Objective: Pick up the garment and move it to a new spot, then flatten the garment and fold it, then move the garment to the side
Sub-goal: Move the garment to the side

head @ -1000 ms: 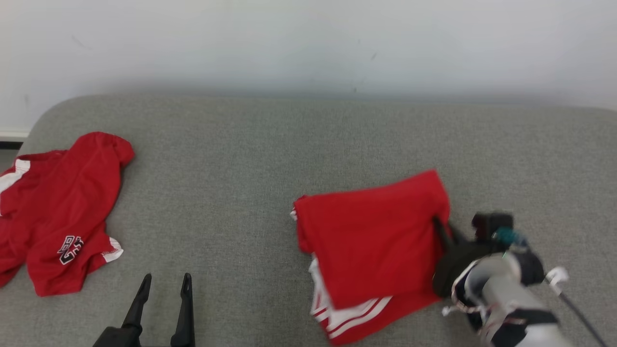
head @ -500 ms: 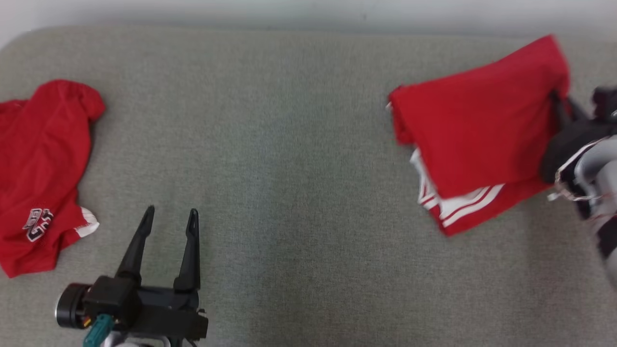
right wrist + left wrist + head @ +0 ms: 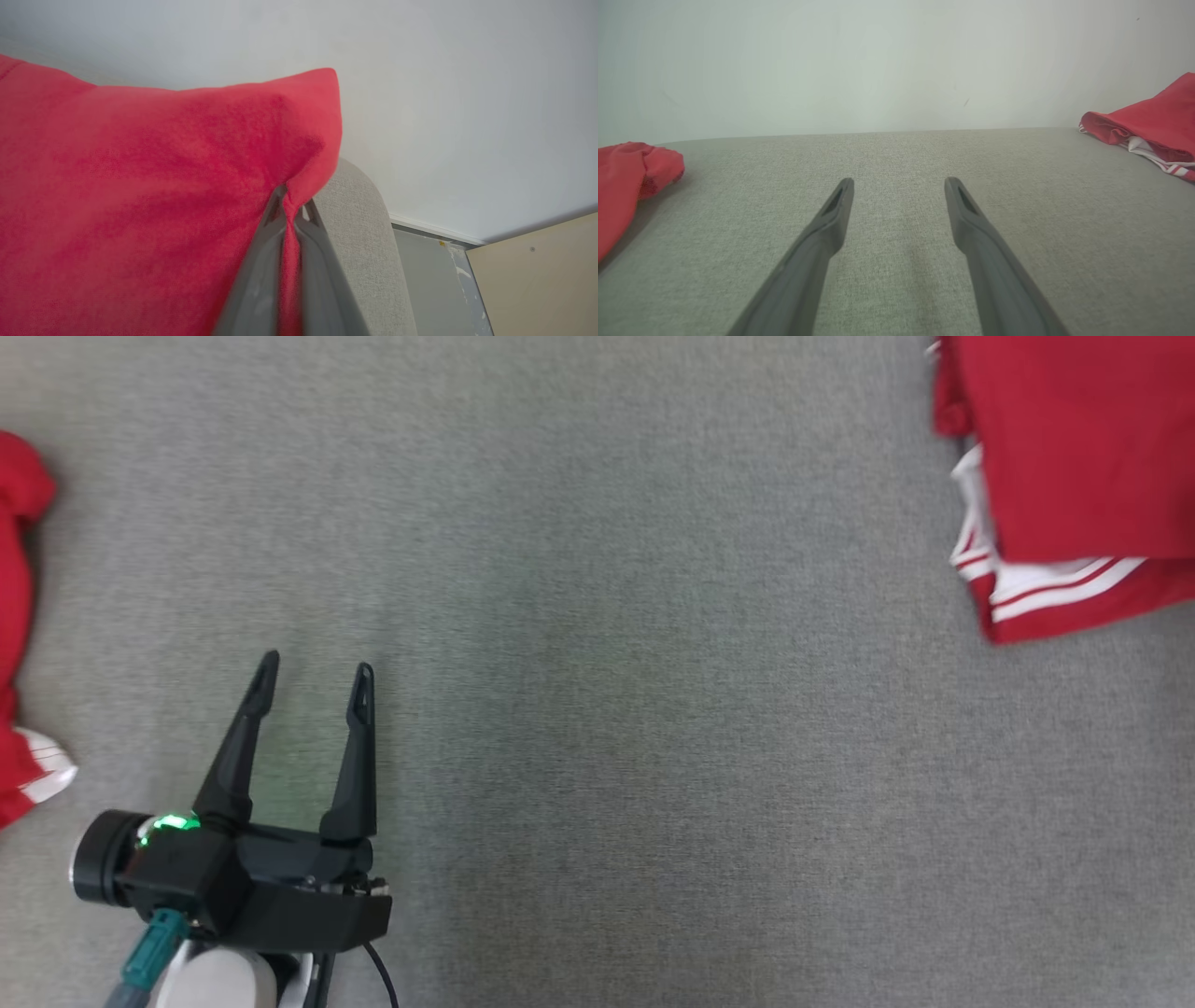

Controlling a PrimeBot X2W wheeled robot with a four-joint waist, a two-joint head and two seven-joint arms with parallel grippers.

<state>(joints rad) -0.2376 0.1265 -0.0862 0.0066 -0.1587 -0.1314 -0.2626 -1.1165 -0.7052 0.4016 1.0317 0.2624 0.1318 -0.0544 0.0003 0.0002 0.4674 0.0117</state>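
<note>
At the right of the grey woven cushion (image 3: 607, 756) — folded red garment (image 3: 1074, 448).
Soft, matte knit in a flat rectangle, white-striped hem facing the robot; its long axis cannot be told. Right gripper (image 3: 290, 201) pinches one corner; left gripper (image 3: 313, 674) hovers, fingers spread, empty.

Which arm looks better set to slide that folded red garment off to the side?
Right. The right fingers are pinched shut on the edge of the folded red garment. The left fingers stand open above the bare grey cushion, well apart from that garment.
</note>
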